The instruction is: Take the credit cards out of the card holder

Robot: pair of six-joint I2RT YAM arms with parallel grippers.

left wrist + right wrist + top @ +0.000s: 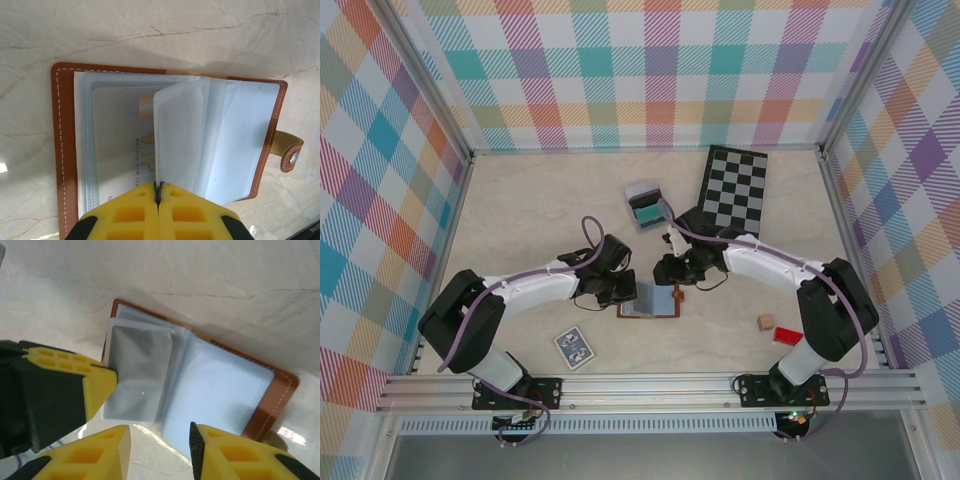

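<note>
The brown leather card holder (651, 301) lies open on the table, its snap tab (288, 153) out to one side. My left gripper (158, 189) is shut on the edge of one clear plastic sleeve (180, 135) and holds it up from the stack. Under the clear left pocket lies a pale credit card (122, 145) with gold "VIP" lettering. My right gripper (159, 447) is open just off the holder's (225, 390) far edge, holding nothing. The raised sleeve (137, 372) looks grey there, next to a left gripper finger (95, 385).
A grey-and-teal small box (645, 204) and a checkerboard (735, 188) lie behind the holder. A blue patterned card deck (574, 346) is near the left arm. Two small blocks, tan (766, 322) and red (786, 335), sit by the right arm's base.
</note>
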